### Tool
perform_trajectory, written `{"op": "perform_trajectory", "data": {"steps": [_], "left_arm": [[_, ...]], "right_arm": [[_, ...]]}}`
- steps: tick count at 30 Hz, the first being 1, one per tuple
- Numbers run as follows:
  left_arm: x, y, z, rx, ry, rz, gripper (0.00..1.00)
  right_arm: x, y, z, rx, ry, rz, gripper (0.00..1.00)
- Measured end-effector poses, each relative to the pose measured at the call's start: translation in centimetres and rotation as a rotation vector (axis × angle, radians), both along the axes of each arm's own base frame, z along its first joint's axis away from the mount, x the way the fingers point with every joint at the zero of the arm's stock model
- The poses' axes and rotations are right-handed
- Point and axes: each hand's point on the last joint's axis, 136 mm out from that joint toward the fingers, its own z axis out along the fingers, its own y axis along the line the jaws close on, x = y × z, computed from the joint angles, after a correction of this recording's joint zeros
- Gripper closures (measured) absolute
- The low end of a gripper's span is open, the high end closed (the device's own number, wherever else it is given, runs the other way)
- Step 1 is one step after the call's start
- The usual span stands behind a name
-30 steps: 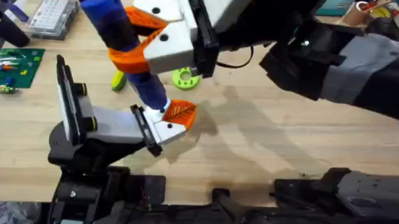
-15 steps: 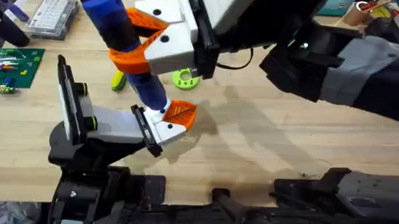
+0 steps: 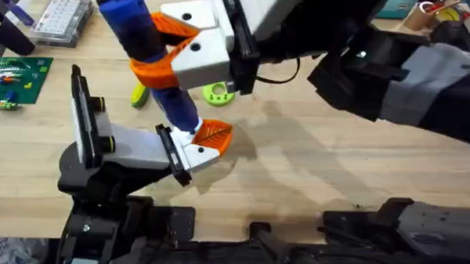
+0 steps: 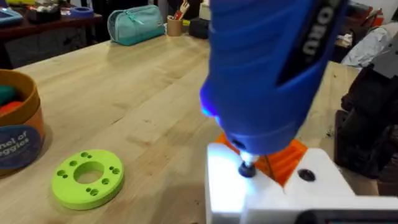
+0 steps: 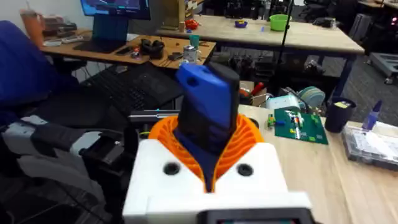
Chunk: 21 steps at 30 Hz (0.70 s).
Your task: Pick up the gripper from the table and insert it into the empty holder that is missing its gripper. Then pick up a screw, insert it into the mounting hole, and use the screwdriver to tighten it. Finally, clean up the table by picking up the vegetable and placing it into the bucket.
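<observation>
Right pincer (image 3: 169, 45): clamped on the screwdriver's barrel, its white fingers with orange ribbed pads on either side, high over the middle of the tabletop in the overhead view.
Screwdriver (image 3: 147, 54): thick blue body with a black band, tilted, its upper end toward the far left and its tip pointing down at the holder. From the left wrist its blue nose (image 4: 264, 74) looms large, and the metal bit touches a dark hole on the holder's white top face.
Holder (image 3: 189, 152): white angular mount ending the grey-white arm that lies across the near left of the tabletop, a black plate at its back.
Gripper (image 3: 212, 133): orange ribbed finger seated in the holder, jutting out to the right of the screwdriver's tip.
Left pincer: I cannot tell whether its fingers are apart or together.
Vegetable (image 3: 139, 96): yellow and green toy lying on the tabletop just left of the screwdriver, partly hidden by it.
Green ring (image 3: 218, 91): lime-green disc with holes, flat on the tabletop beyond the holder; clear in the left wrist view (image 4: 87, 178).
Bucket (image 4: 17, 132): orange, with a blue label, at the edge of the left wrist view, near the green ring.
Tabletop (image 3: 320, 162): pale wood.
Circuit board (image 3: 13, 79): green, at the far left edge.
</observation>
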Motion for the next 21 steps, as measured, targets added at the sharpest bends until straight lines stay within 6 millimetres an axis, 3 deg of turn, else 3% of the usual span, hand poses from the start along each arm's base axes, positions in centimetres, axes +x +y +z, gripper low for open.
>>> {"op": "perform_trajectory", "data": {"steps": [21], "left_arm": [[-0.42,-0.29,-0.24,-0.008,0.028,-0.031,0.988]], "right_arm": [[-0.22,-0.34,-0.84,-0.057,-0.017,-0.011,0.973]]}}
